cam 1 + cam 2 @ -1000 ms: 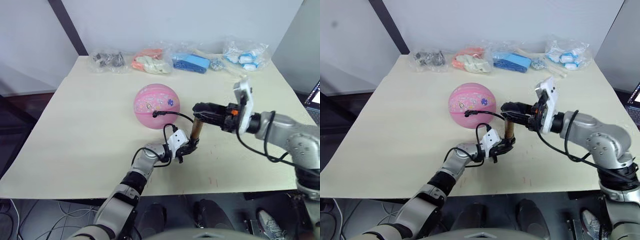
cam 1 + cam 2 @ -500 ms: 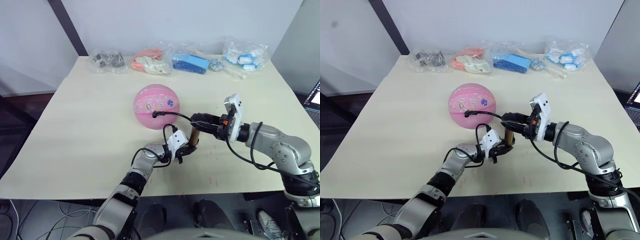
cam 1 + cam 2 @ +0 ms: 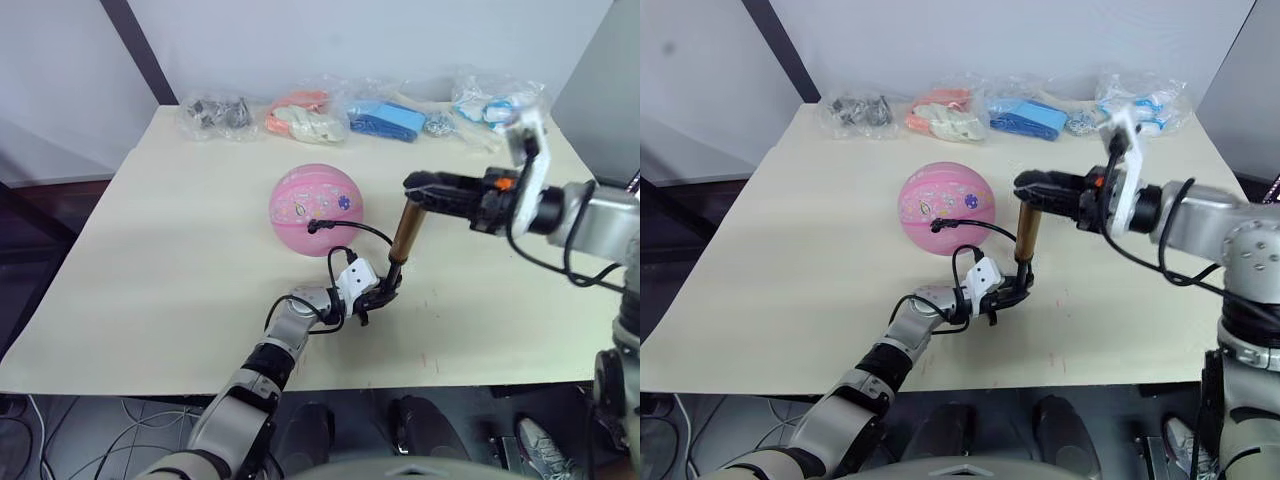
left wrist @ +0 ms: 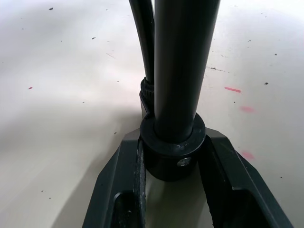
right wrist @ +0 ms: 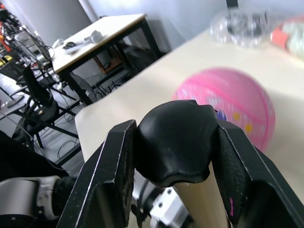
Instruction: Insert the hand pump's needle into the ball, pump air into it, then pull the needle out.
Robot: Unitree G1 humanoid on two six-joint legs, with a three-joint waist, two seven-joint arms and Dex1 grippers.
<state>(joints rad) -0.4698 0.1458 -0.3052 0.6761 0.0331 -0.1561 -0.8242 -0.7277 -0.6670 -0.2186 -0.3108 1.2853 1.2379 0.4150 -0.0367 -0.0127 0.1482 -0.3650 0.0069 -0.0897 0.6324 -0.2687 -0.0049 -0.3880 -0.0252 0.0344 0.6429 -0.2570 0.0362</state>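
Observation:
The pink ball (image 3: 315, 208) rests on the middle of the table. To its right the hand pump (image 3: 404, 232) stands upright. My left gripper (image 3: 384, 296) is shut on the pump's black base collar (image 4: 174, 153) down at the table top. My right gripper (image 3: 428, 188) reaches in from the right and is shut on the black handle (image 5: 174, 140) at the top. The thin black hose (image 3: 352, 232) loops from the base to the ball's front, where its end (image 3: 311, 226) meets the skin. The needle itself is too small to make out. The ball (image 5: 232, 100) lies beyond the handle in the right wrist view.
Several clear bags of small parts line the table's far edge: dark pieces (image 3: 215, 112), orange and white ones (image 3: 305, 120), blue ones (image 3: 388, 120), white and blue ones (image 3: 490, 102). The cream table (image 3: 170, 250) lies bare to the left of the ball.
My right gripper pushed the handle down half a second ago and has now lifted it higher than before, the gold barrel rising with it. The left gripper and ball stayed put.

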